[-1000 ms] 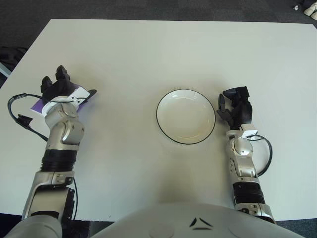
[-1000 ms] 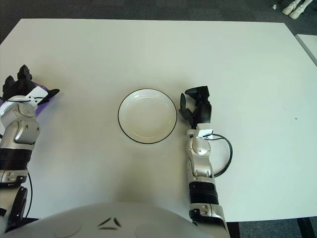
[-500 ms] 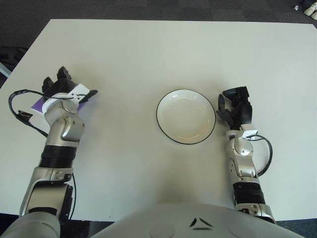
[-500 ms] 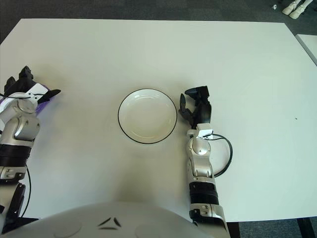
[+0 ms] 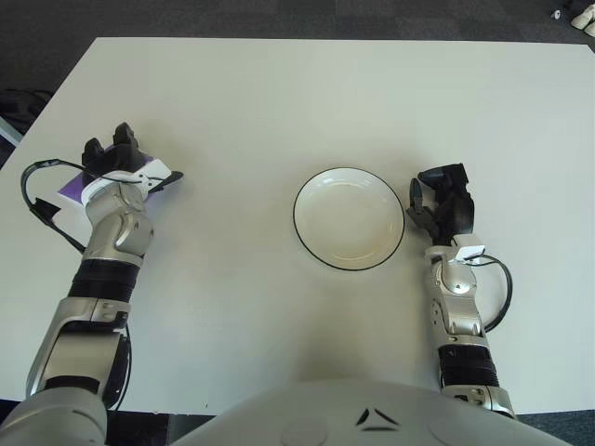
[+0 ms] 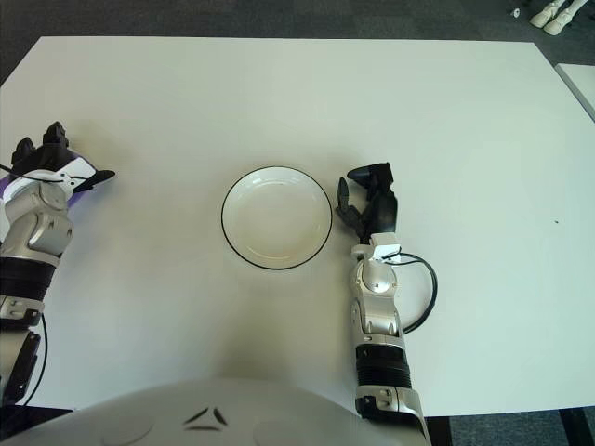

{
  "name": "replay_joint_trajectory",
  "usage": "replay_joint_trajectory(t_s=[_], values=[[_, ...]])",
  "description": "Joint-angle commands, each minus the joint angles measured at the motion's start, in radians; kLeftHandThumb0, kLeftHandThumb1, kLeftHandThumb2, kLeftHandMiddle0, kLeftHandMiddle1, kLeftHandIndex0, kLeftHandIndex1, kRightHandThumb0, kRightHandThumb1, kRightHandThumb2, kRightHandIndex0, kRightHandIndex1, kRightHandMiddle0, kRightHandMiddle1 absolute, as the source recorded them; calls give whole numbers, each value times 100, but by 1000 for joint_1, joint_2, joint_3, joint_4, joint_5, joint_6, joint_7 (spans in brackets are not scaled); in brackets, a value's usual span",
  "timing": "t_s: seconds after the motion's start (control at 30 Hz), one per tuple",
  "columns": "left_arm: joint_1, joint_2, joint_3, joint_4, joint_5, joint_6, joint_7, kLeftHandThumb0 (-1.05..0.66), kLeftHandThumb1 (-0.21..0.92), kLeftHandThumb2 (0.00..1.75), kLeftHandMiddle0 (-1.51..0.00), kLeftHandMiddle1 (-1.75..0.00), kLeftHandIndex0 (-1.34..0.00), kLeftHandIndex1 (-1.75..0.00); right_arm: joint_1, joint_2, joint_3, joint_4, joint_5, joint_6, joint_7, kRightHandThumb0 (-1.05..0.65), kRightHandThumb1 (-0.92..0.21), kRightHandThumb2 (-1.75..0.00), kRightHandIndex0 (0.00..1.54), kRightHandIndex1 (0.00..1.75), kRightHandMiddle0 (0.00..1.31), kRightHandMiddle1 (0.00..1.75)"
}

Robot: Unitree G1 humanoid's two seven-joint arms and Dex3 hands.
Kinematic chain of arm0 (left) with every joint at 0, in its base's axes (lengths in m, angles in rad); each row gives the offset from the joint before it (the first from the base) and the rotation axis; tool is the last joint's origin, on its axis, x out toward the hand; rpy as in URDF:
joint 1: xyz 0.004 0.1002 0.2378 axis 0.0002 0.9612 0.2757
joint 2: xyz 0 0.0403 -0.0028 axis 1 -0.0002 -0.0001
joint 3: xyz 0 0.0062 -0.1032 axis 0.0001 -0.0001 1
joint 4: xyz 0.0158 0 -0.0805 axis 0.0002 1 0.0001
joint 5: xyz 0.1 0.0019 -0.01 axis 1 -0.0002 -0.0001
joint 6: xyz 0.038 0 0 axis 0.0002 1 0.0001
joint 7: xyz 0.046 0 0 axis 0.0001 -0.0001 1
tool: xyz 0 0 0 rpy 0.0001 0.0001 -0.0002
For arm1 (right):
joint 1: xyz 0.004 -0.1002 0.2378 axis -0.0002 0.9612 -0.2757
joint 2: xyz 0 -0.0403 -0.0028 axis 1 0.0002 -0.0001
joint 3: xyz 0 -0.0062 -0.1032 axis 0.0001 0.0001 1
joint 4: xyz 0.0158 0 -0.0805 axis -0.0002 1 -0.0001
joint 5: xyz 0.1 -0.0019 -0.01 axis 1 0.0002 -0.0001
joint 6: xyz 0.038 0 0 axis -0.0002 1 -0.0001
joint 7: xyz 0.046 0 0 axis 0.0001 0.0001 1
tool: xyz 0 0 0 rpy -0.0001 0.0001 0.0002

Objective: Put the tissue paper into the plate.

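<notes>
While the left hand (image 5: 119, 167) is over the tissue pack (image 5: 76, 186), the right hand (image 5: 442, 206) rests curled beside the plate (image 5: 349, 218).

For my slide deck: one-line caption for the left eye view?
Left hand over the purple tissue pack at table's left; empty plate centre, right hand beside it.

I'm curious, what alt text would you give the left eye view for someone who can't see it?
A robot's left hand rests over a purple-and-white tissue pack at the left of a white table. A white plate with a dark rim sits empty at centre, with the right hand parked just beside it, holding nothing.
</notes>
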Motion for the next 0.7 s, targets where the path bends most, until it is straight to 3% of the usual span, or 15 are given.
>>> replay_joint_trajectory(t_s=[0.0,0.33,0.67], values=[[67,-67,-34,71,-54,3,-11,-105,91,20,0,0,0,0,74,6,-1,49,5,71,3,-38,-67,-87,64,132,34,175],[52,-101,-58,145,-59,-28,47,-105,90,17,0,0,0,0,73,-4,-21,57,27,71,20,-38,-66,-89,64,137,35,175],[94,-128,-51,131,-75,-56,97,-105,87,15,0,0,0,0,77,-4,-23,69,27,26,27,-38,-71,-82,64,136,32,175]])
